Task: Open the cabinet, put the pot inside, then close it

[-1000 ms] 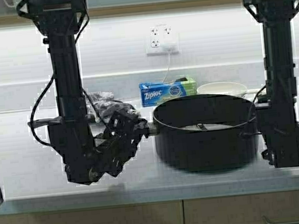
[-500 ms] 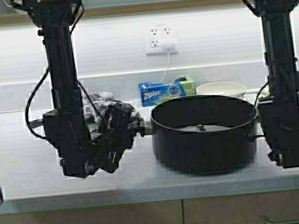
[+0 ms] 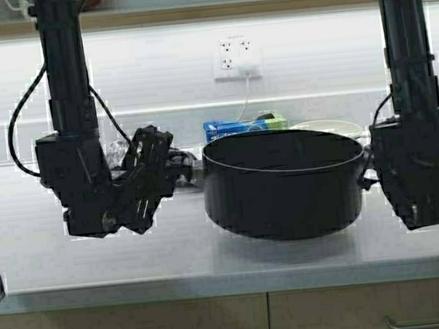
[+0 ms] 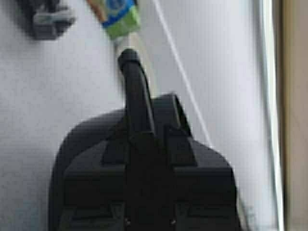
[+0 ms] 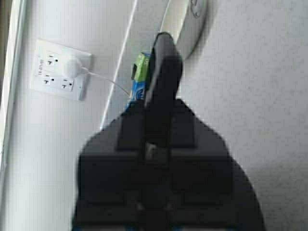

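Pot (image 3: 284, 185): clamped between left pincer (image 3: 193, 169) and right pincer (image 3: 369, 172), above grey tabletop (image 3: 97, 262); white wall, outlet (image 3: 236, 58).

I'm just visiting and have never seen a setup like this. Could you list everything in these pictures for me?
pot: one, black, held above the counter between the two arms
counter: one, pale grey, under the pot
Ziploc box: one, blue and green, behind the pot by the wall
dish: one, cream-white, behind the pot
wall outlet: one, white, with a white plug and cord
drawers: tan, metal handles, below the counter
left gripper: black, jaws shut on the pot's left handle
right gripper: black, jaws shut on the pot's right handle
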Available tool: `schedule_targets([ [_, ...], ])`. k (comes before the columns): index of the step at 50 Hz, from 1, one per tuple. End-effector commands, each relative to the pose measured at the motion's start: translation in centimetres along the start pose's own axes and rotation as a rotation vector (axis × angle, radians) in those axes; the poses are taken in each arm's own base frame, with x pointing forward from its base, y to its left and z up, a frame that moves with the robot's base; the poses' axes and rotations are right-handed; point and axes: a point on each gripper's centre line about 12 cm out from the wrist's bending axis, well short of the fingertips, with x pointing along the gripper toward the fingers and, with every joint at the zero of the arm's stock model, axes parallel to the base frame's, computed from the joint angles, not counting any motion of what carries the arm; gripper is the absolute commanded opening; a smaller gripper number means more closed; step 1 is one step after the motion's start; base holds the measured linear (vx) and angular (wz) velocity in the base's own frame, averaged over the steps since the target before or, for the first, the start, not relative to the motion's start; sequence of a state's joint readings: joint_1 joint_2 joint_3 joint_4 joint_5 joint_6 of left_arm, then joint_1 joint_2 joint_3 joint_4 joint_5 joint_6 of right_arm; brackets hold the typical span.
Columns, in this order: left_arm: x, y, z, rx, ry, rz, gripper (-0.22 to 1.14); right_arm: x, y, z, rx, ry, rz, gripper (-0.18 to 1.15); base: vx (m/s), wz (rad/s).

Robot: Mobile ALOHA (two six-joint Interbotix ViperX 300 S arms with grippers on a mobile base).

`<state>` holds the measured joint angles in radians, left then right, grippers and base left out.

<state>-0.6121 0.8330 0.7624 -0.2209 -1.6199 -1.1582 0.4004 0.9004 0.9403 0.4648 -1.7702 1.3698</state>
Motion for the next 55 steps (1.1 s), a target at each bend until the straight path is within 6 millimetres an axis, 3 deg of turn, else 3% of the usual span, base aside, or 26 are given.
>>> schedule_targets([
  [1,-0.3,-2.2,1.1,0.081,-0.042,-0.057,0.02,-0.1,3.3,0.1,0.016,0.029,0.077,0.05,0.00,0.00],
  [27,-3.8,-9.7,5.5,0.161,-0.094,-0.128,0.02,-2.1,10.0,-0.3,0.092,0.117,0.222,0.06,0.00,0.00],
  [55,-5.0,-14.7,6.1,0.107,-0.071,-0.130,0.02,-4.6,16.7,-0.6,0.169,0.205,0.307,0.06,-0.01,0.00],
])
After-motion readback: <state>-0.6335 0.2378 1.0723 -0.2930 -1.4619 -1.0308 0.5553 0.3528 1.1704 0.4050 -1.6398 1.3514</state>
